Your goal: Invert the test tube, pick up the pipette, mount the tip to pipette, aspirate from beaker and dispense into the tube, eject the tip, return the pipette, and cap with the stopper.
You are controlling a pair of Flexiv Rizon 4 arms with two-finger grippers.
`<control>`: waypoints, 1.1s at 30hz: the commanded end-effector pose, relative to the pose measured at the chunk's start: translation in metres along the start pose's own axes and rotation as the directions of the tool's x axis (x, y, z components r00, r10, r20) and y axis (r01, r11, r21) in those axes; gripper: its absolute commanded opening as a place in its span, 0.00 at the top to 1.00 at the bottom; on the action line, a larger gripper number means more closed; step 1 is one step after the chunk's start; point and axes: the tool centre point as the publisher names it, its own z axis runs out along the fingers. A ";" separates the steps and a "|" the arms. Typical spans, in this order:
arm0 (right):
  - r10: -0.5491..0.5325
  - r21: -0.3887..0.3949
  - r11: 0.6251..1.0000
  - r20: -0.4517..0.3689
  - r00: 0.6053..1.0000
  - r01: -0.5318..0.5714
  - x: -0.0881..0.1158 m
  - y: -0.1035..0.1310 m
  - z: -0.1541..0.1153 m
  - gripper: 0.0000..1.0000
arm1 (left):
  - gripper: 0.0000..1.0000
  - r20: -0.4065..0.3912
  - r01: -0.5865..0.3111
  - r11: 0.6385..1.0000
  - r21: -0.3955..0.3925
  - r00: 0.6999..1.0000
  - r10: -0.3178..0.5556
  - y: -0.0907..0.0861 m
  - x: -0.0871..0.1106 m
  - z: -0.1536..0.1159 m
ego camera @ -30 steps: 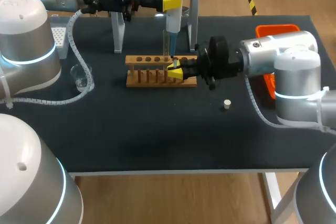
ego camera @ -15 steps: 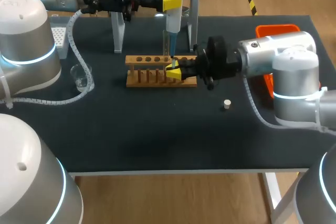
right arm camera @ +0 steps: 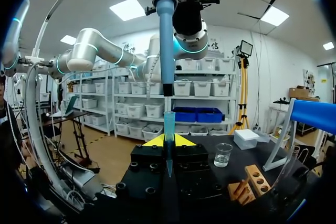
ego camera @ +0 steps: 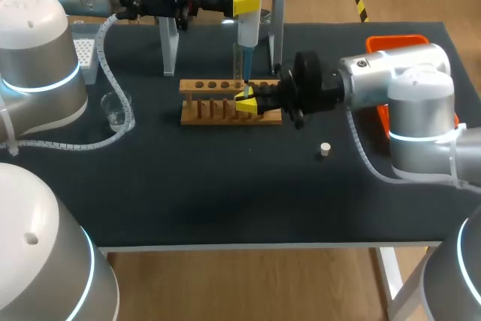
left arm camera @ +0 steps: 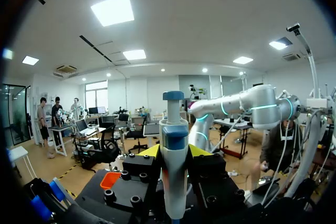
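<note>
Now nudged left, right pincer (ego camera: pixel 249 101) clamping tip (right arm camera: pixel 168 129) beneath pipette (ego camera: pixel 247 26) gripped by left pincer (ego camera: pixel 245 4). Mounting probably imminent.

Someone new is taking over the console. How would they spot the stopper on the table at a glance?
Start from the wooden test tube rack in the middle of the black table, then look to its right and nearer the front edge. The stopper sits there alone on bare tabletop. It is a small white plug, opaque and stubby, unlike the clear glass beaker on the rack's other side.
</note>
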 end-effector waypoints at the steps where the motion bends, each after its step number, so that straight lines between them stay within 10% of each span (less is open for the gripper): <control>1: 0.000 0.003 1.000 0.000 1.000 0.000 0.000 0.001 0.000 1.00 | 1.00 -0.004 0.000 1.000 -0.002 1.000 0.000 -0.001 -0.001 -0.001; 33: -0.016 0.000 1.000 0.000 1.000 0.016 0.003 0.007 -0.001 1.00 | 1.00 -0.004 0.000 1.000 -0.002 1.000 0.000 -0.001 -0.001 -0.001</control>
